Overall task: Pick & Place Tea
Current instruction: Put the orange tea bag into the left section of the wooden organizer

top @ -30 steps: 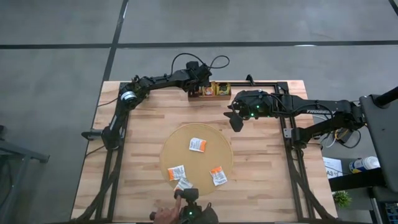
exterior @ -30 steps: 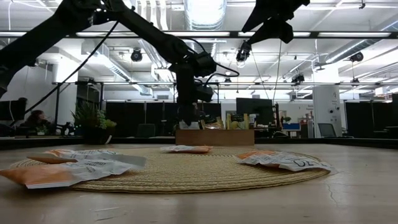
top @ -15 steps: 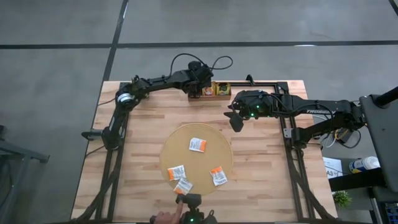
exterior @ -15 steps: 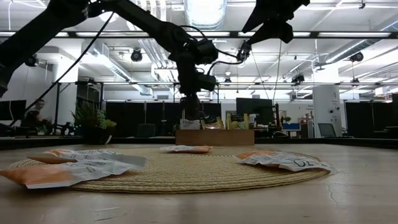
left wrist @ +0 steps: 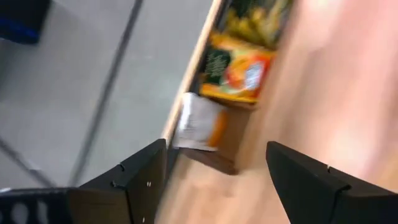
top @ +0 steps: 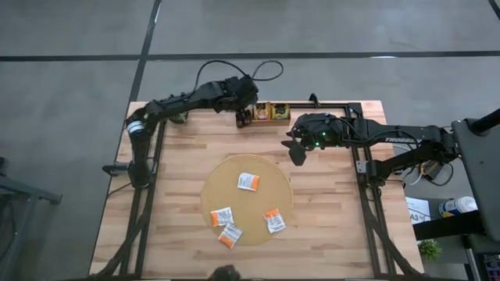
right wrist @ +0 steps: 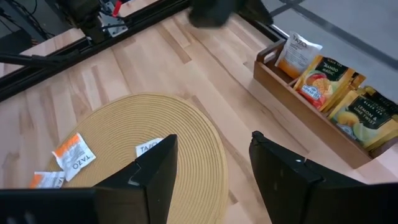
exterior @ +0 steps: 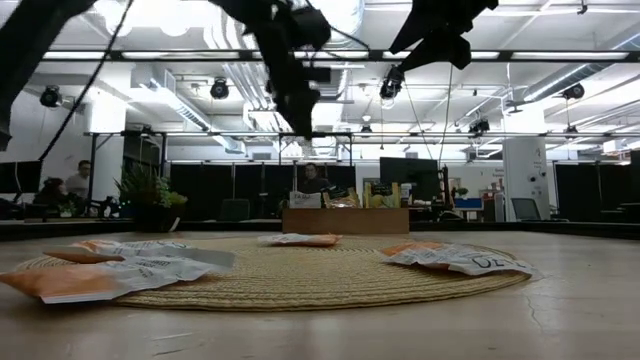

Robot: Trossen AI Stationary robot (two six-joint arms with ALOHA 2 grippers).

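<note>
Several tea sachets [top: 248, 181] lie flat on the round woven mat [top: 211, 183], and more sachets [right wrist: 320, 78] stand upright in the wooden tray [top: 266, 113] at the table's far edge. A white-and-orange sachet [left wrist: 199, 121] stands in the tray's left end compartment. My left gripper [top: 244, 117] [left wrist: 216, 149] hangs open above that end of the tray, with nothing between its fingers. My right gripper [top: 295, 150] [right wrist: 214, 140] waits open and empty in the air, between the tray and the mat's far right side.
A black metal frame [top: 361, 148] runs along the table's right side and far right corner. Bare wood lies left of the mat [top: 164, 195]. People [exterior: 313, 180] show in the room beyond the table.
My left gripper has risen from the tray's left end, staying open, has drawn slightly toward the table's left, and its wrist has rolled. The white-and-orange sachet stays in the tray. A person's hand at the table's near edge has withdrawn.
</note>
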